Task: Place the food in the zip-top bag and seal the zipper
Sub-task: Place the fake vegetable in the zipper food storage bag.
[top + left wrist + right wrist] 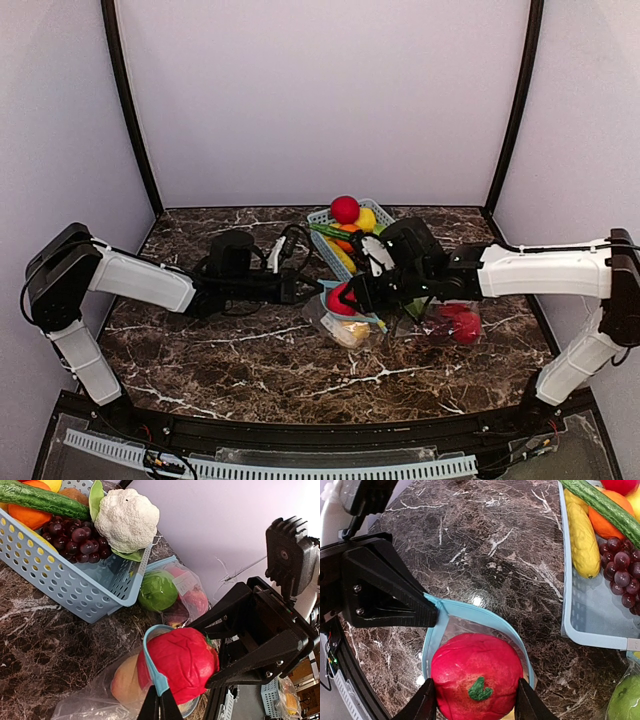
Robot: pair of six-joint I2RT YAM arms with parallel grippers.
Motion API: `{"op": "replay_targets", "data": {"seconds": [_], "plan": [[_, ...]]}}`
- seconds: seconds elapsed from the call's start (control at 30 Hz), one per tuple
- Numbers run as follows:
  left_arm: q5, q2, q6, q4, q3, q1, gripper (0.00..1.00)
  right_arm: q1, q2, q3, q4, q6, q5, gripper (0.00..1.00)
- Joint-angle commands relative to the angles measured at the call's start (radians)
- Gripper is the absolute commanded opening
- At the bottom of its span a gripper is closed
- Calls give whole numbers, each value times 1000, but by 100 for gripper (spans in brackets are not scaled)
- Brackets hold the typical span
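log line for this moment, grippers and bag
left gripper: shut on zip-top bag rim | right gripper: shut on red toy fruit, at bag mouth | bag: unsealed

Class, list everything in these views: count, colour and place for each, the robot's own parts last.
clear zip-top bag with light-blue zipper rim: one, open, mid-table.
red toy fruit with green stem: one, at that bag's mouth.
pale peach-coloured toy fruit: one, inside that bag.
second clear bag: one, beside the basket.
green toy apple: one, inside the second bag.
light-blue lattice basket: one, far side of table.
white toy cauliflower, purple toy grapes, green toy cucumber, orange toy citrus, yellow elongated toy fruit, round red toy fruit: one each, in the basket.
dark marble table: one, under everything.
left gripper: black, shut on the bag's rim.
right gripper: black, shut on the red fruit.
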Motion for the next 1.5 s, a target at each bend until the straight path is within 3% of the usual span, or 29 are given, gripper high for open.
{"op": "replay_targets", "data": {"seconds": [0.0, 0.7, 0.83, 1.23, 1.47], "plan": [[23, -24, 18, -20, -4, 6, 1, 8, 45, -4, 82, 52, 48, 40], [42, -49, 38, -33, -18, 27, 1, 14, 258, 39, 169, 68, -24, 41], [41, -62, 43, -35, -28, 44, 1, 18, 248, 37, 147, 56, -31, 48], [96, -83, 77, -45, -34, 60, 1, 18, 47, 10, 73, 9, -47, 85], [99, -104, 102, -75, -38, 59, 1, 6, -68, -21, -21, 20, 74, 93]]}}
